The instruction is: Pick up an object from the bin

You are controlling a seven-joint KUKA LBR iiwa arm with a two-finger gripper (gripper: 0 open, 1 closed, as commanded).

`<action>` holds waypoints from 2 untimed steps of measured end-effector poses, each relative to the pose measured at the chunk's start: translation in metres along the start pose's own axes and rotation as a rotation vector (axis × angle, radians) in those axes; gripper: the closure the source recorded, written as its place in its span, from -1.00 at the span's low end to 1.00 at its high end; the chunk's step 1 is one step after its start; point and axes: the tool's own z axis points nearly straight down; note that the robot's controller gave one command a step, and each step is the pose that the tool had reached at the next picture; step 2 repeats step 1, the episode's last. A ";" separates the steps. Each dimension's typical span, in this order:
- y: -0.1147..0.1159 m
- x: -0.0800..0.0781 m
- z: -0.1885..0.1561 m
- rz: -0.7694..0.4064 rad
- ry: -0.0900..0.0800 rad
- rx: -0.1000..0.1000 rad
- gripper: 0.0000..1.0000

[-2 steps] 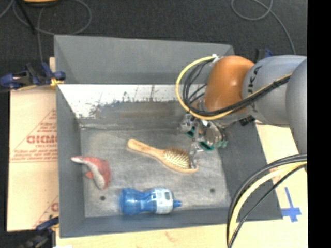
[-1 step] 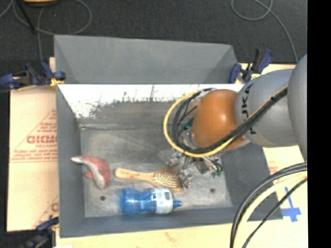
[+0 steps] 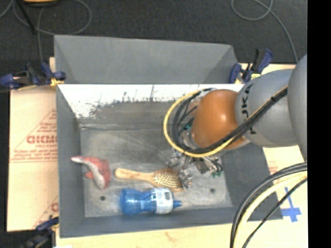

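Nearest the camera, along the front wall of the grey bin [image 3: 145,66], a blue plastic bottle [image 3: 147,201] lies on its side, its pale label and cap end pointing to the right. Just behind it lies a wooden hairbrush [image 3: 152,177], handle to the left and oval bristle head to the right, close to the bottle but seemingly apart from it. To the brush's left, near the handle end, sits a pink-and-red soft thing [image 3: 95,169], curved and limp; its kind cannot be made out. At the right end of the brush the gripper [image 3: 194,170] is low over the bin floor, right up against the bristle head. Whether it touches the head is unclear, and whether it is open or closed cannot be told from here. Above it bulge the orange cover [image 3: 217,119] and its looped cables, and the grey arm [image 3: 274,107] comes in from the right. Beyond that the floor is bare up to the scuffed back wall. By my reading nothing is lifted yet — all three things lie on the floor, so the grasp and the raise remain to be done.
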 end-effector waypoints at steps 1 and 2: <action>-0.010 -0.011 -0.149 -0.016 0.016 -0.010 1.00; -0.010 -0.011 -0.149 -0.016 0.016 -0.010 1.00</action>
